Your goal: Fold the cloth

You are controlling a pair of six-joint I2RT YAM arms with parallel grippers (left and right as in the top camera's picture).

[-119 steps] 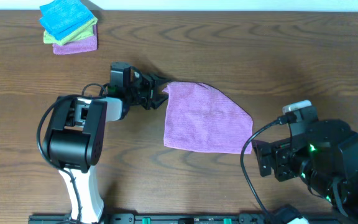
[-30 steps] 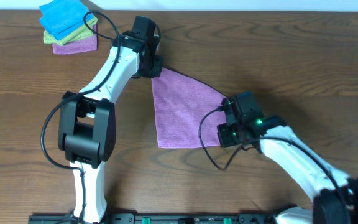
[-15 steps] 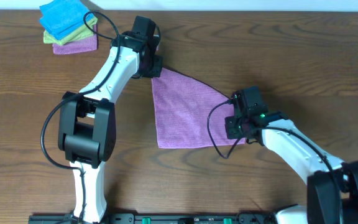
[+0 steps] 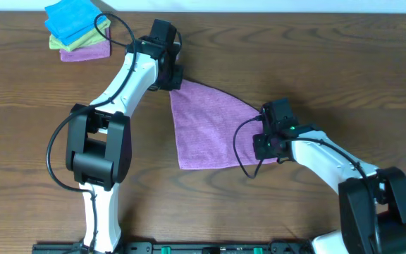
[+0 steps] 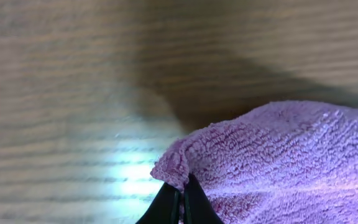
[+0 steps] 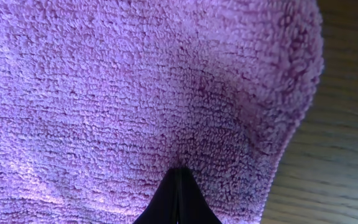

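Observation:
The lilac cloth lies flat in the middle of the wooden table, shaped roughly like a triangle. My left gripper is at its far left corner, and in the left wrist view the black fingertips are shut on that corner of the cloth, lifting it slightly. My right gripper is at the cloth's right corner. In the right wrist view, my right gripper has its fingertips pressed together into the pile of the cloth near its edge.
A stack of folded cloths, blue over green over purple, sits at the far left corner of the table. Bare brown wood surrounds the cloth. Both arm bases stand along the near edge.
Four seconds ago my left gripper was already at the cloth's far left corner, and the right one was raised high. Since then the right one has come down to the cloth and both have closed on it. In the last half second the right gripper shifted slightly left.

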